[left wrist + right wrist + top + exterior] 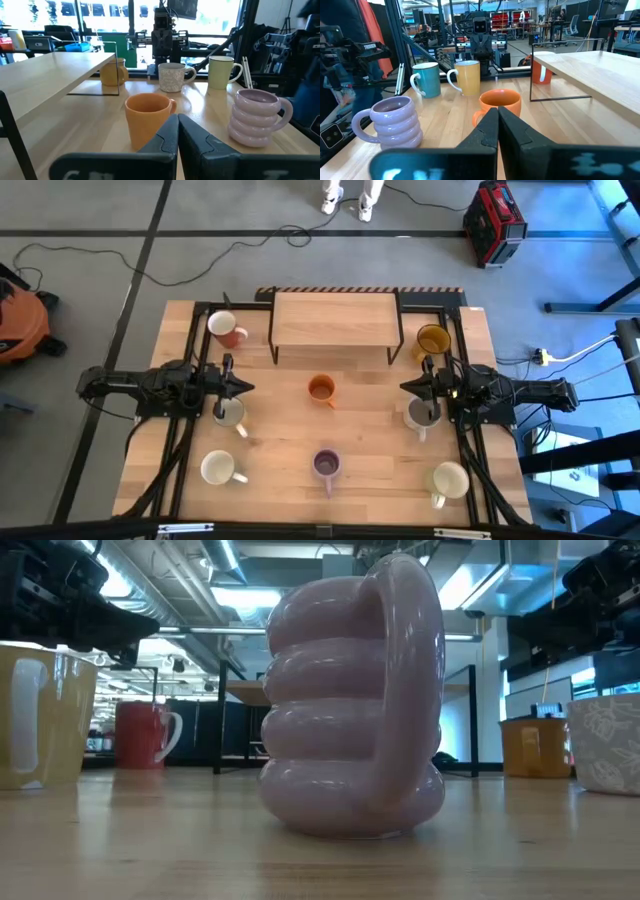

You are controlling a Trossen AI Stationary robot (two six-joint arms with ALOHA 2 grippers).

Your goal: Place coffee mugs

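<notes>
Eight mugs stand upright on the table. The orange mug (pixel 321 388) is at the middle, between my two grippers. The purple ribbed mug (pixel 327 464) stands toward the near edge. A red-orange mug (pixel 228 329) is far left and a mustard mug (pixel 432 339) far right. A teal mug stands near left (pixel 218 469) and a light green mug near right (pixel 449 478). My left gripper (pixel 243 388) is shut and hovers over a yellow mug (pixel 231 415). My right gripper (pixel 408 387) is shut above the grey mug (pixel 421 415). Both point at the orange mug (pixel 147 117) (pixel 500 104).
A wooden shelf on thin black legs (pixel 334 318) stands at the far middle of the table. Black frame rails (pixel 196 360) run along both table sides under the arms. Bare wood lies between the orange and purple mugs. A person's feet (pixel 350 198) show beyond the far edge.
</notes>
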